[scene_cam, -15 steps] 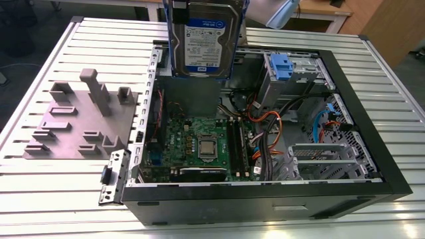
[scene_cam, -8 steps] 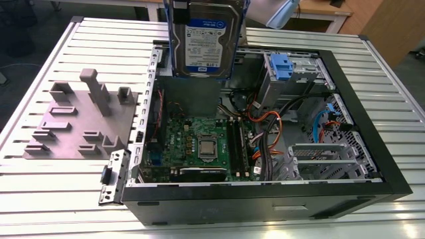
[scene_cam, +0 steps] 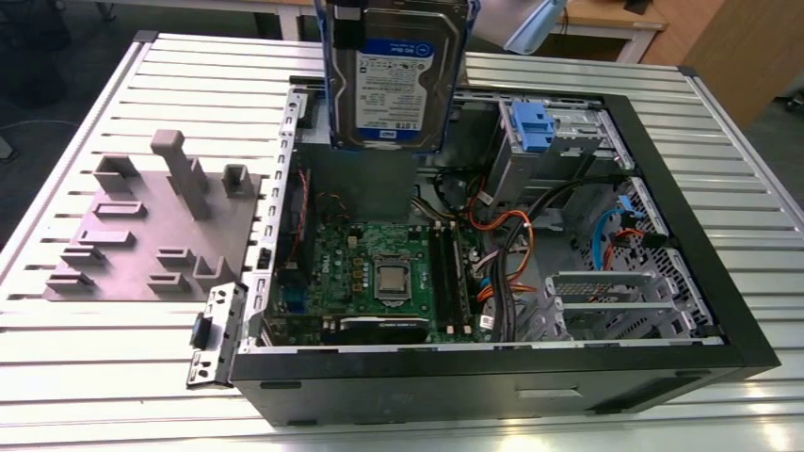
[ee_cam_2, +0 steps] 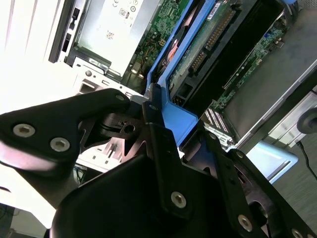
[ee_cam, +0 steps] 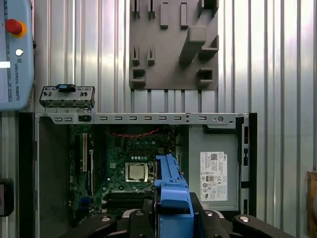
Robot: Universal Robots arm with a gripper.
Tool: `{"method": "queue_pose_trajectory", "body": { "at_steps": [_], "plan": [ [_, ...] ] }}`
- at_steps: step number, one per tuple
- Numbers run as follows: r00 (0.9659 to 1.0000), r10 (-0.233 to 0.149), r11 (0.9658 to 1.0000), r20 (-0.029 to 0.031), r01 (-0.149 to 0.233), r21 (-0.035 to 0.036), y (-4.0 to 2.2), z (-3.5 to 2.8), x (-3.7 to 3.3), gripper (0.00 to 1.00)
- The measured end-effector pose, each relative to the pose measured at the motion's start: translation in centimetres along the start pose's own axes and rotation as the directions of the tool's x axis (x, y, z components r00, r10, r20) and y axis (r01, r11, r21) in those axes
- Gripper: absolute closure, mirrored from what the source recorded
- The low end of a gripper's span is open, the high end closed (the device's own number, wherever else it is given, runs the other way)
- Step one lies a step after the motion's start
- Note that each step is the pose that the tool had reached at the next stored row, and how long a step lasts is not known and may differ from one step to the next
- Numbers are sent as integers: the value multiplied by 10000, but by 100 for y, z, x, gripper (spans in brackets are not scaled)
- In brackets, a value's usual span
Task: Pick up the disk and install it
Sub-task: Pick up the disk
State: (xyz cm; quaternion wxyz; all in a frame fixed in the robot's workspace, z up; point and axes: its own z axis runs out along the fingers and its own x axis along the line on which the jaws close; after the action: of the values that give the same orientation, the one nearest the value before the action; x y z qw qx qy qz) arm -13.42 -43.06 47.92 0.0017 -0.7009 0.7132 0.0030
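Disk [scene_cam: 392, 80] held in the air above the open computer case [scene_cam: 503, 365]
The gripper [ee_cam_2: 178, 119] has its black fingers [ee_cam_2: 161, 148] clamped on the disk's blue bracket [ee_cam: 171, 191]. The disk hangs upright over the case, clear of the motherboard [scene_cam: 377, 273] inside it. The case lies on the slatted metal surface [scene_cam: 101, 377].

An open computer case [scene_cam: 503, 381] lies on the slatted aluminium table [scene_cam: 113, 377], its green motherboard [scene_cam: 377, 273] exposed (orange cables [scene_cam: 494, 226] beside it). A grey fixture plate [scene_cam: 138, 245] sits just beside the case, on the exterior view's left.
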Motion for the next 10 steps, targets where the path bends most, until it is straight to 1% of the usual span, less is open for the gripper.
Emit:
{"method": "queue_pose_trajectory", "body": {
  "at_steps": [6,10],
  "plan": [
    [10000,-1,10000,-1,1,0,-46,-1,0,64],
    [10000,1,10000,0,-1,0,-49,0,-1,64]
  ]
}}
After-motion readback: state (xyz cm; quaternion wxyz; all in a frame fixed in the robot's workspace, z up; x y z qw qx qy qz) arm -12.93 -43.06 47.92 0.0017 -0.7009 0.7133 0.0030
